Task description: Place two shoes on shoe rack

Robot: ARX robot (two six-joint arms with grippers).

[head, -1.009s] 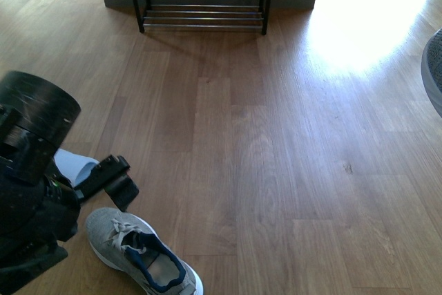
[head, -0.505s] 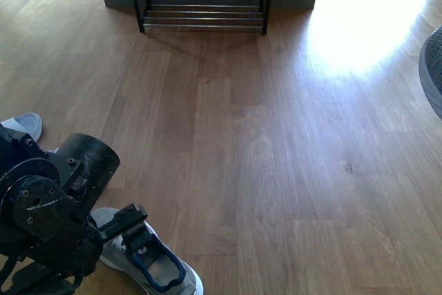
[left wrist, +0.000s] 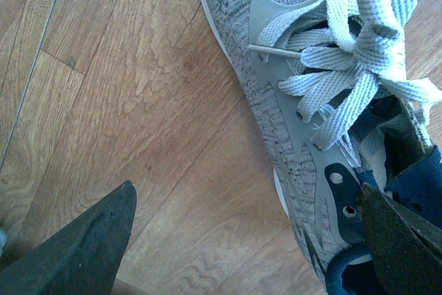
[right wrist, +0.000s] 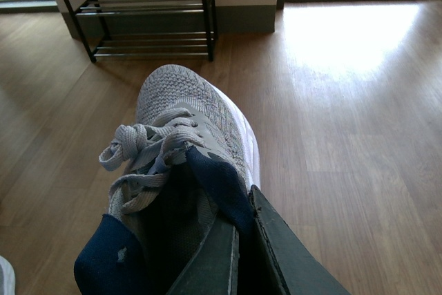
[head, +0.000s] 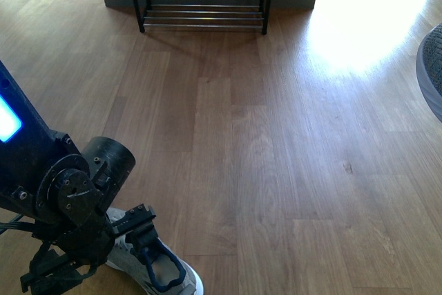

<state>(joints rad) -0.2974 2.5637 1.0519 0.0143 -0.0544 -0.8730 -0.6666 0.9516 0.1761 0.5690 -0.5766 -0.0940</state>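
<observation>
No writing can be read in any view.
The lit blue panel (head: 8, 121) at the left edge of the front view is a plain glow with no characters to make out. The grey knit sneaker (left wrist: 290, 101) on the floor and the second grey knit sneaker (right wrist: 186, 122) in the right wrist view show only knit, laces and navy lining, with no legible brand mark or number.
</observation>
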